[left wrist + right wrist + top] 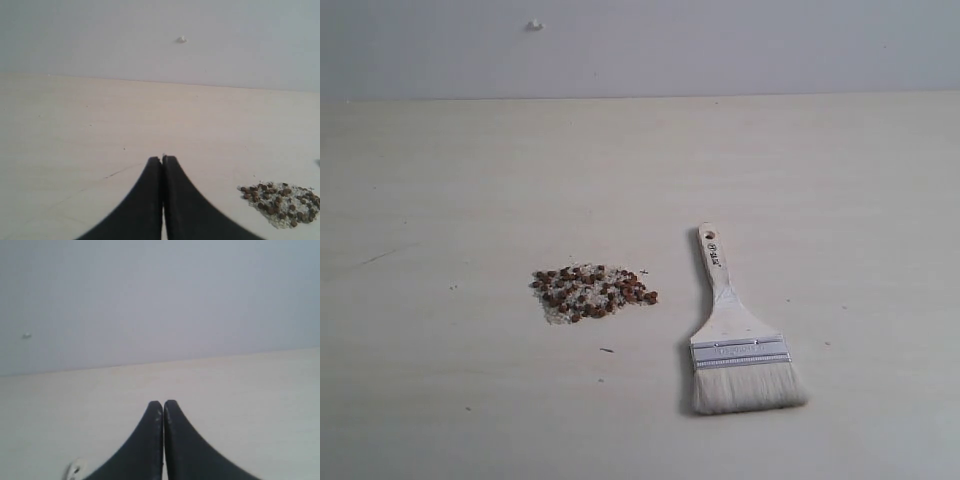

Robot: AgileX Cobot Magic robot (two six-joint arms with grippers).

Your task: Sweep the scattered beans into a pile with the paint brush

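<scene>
Pale wood is carrying everything in the exterior view: the table (440, 180) is bearing the beans (592, 292), which are sitting left of centre as a loose, shallow cluster mixed with pale grains, with a few stray specks lying close around it. The paint brush (738, 335) is lying flat to their right, well apart from them, its handle (712, 255) pointing far and its bristles (748, 388) pointing near; neither arm is showing here, and nothing is holding the brush, so I am judging the sweep as not yet begun. In the left wrist view the left gripper (162, 159) is hanging over bare table with its black jaws pressed together and pinching nothing, and the beans (280, 202) are lying off to one side, apart from the tips. In the right wrist view the right gripper (163, 402) is likewise showing jaws pressed together and empty, with a pale rounded handle tip (75, 471) with a hole showing close by, probably the brush's own. Several things are looking risky from here: jaws coming down shut would be shoving the flat handle along the smooth top rather than taking it; a shallow pinch on that thin handle would be letting the brush twist once the bristles are dragging; and a fast or heavy stroke would be flicking the round beans outward and sending them rolling, or trapping fine grains in the bristles, loosening the cluster instead of tightening it
</scene>
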